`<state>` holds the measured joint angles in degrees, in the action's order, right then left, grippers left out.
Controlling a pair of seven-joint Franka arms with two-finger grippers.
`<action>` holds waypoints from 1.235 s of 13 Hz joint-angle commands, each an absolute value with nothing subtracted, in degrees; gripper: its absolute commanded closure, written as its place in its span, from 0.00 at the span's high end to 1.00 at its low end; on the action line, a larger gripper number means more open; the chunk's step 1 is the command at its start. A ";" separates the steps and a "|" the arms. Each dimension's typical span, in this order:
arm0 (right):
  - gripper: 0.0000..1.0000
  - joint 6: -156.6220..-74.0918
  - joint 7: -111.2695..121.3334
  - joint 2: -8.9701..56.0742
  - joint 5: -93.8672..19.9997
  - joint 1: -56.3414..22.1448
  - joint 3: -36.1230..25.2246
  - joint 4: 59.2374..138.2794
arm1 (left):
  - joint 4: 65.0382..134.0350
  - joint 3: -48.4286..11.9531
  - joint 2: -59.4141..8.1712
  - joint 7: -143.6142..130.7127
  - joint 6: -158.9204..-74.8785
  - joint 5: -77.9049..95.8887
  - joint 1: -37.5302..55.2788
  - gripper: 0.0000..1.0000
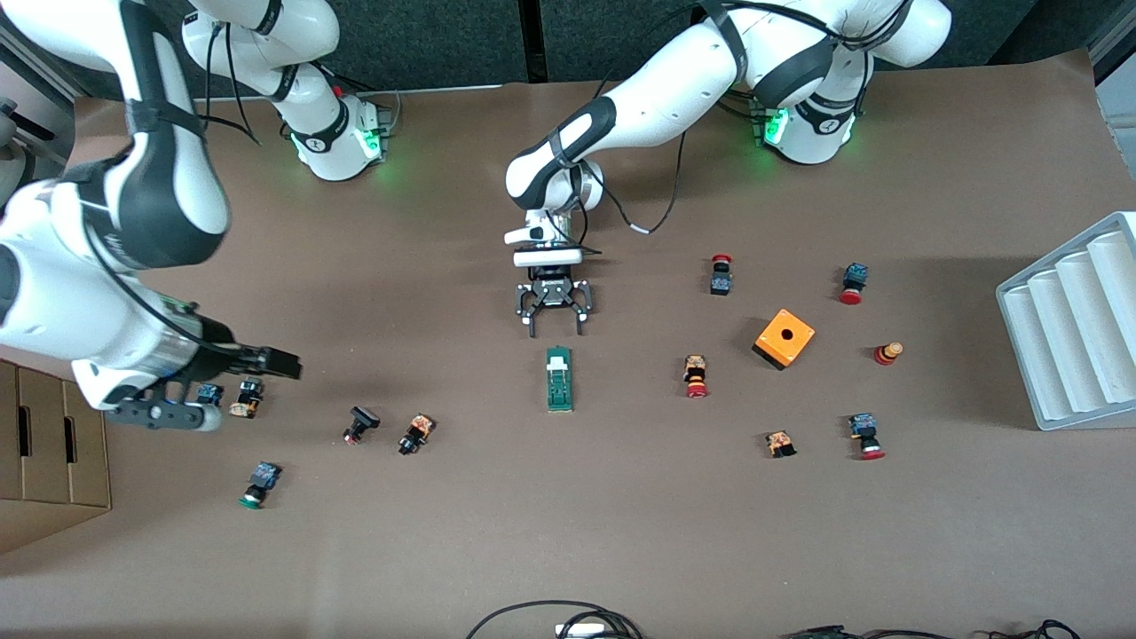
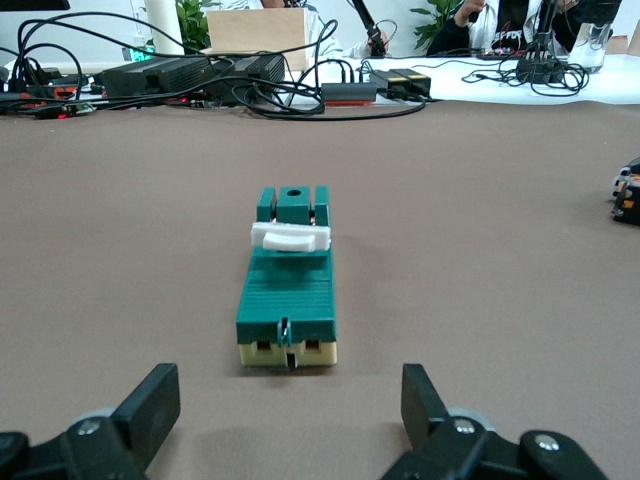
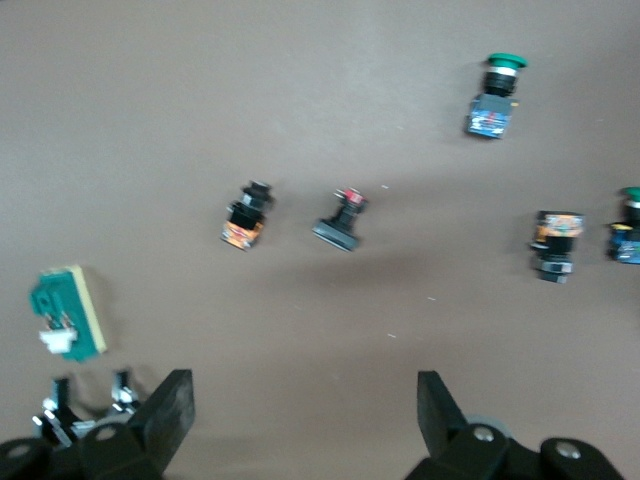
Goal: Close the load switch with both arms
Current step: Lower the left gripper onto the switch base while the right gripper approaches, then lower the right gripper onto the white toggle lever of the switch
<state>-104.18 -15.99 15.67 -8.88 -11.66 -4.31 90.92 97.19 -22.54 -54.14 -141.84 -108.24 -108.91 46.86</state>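
In the front view the load switch (image 1: 559, 380) lies flat near the middle of the brown table (image 1: 568, 532), long axis running toward the front camera, its white tab at the end toward the robots' bases. The left gripper (image 1: 556, 327) hangs low just past that tabbed end, fingers spread apart and holding nothing. The right gripper (image 1: 169, 410) is at the right arm's end of the table, over a couple of push buttons (image 1: 246, 398), its fingers apart and empty; that arm is moving. An orange cube (image 1: 784, 338) rests toward the left arm's end, well apart from the switch, with a white ridged tray (image 1: 1078, 324) at the table's edge there. In the left wrist view the load switch (image 2: 288, 287) lies straight ahead of the open fingers (image 2: 150, 405), apart from them, the white tab (image 2: 290, 237) across its top. In the right wrist view the wide-spread fingers (image 3: 168, 415) frame bare table, and the load switch (image 3: 66, 312) shows off at the side with the left gripper (image 3: 88, 396) just beside it.
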 commanded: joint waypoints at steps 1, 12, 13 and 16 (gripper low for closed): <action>1.00 -108.00 -23.61 19.41 -12.12 -14.58 -4.57 88.51 | 95.80 -21.88 -55.55 -142.99 -107.67 -111.88 47.46 0.92; 1.00 -126.28 -74.57 35.14 -22.15 -30.66 -5.27 79.20 | 94.92 -19.86 -57.92 -147.57 -107.67 -116.10 47.99 0.84; 1.00 -127.69 -78.71 36.55 -22.15 -31.72 -5.36 78.32 | 94.92 -19.86 -57.92 -147.57 -107.67 -116.10 47.99 0.83; 1.00 -132.44 -87.17 38.93 -22.24 -34.71 -5.45 78.05 | 94.92 -19.86 -57.92 -147.66 -107.40 -116.02 48.08 0.77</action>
<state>-130.56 -83.06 36.19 -20.50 -33.23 -4.55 80.83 96.87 -20.67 -56.18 -146.35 -107.99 -115.16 47.07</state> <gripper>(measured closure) 0.000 0.189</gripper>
